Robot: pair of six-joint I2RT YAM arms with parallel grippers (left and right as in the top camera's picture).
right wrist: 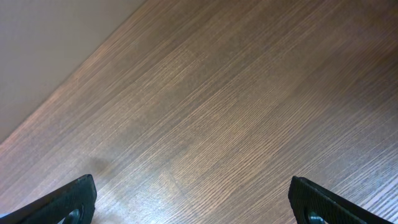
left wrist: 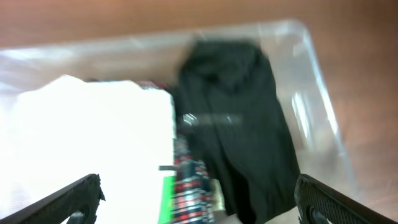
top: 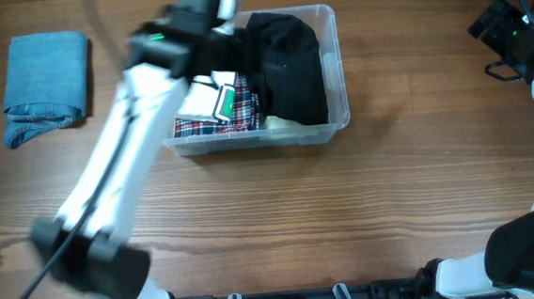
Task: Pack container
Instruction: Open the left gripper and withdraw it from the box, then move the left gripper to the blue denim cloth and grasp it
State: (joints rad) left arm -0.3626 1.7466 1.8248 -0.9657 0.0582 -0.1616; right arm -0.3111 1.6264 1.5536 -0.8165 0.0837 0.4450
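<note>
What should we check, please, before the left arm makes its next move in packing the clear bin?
1. Left fingers open, holding nothing: ok.
2. Folded black cloth inside the clear rectangular plastic container: ok.
3. Red plaid cloth inside the container: ok.
4. Folded blue denim cloth packed: not ok; it lies on the wooden table, left of the container.
5. Right fingers open, away from the container: ok.

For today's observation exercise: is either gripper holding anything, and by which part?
Nothing is held: left gripper open above the container, right gripper open over the table.
</note>
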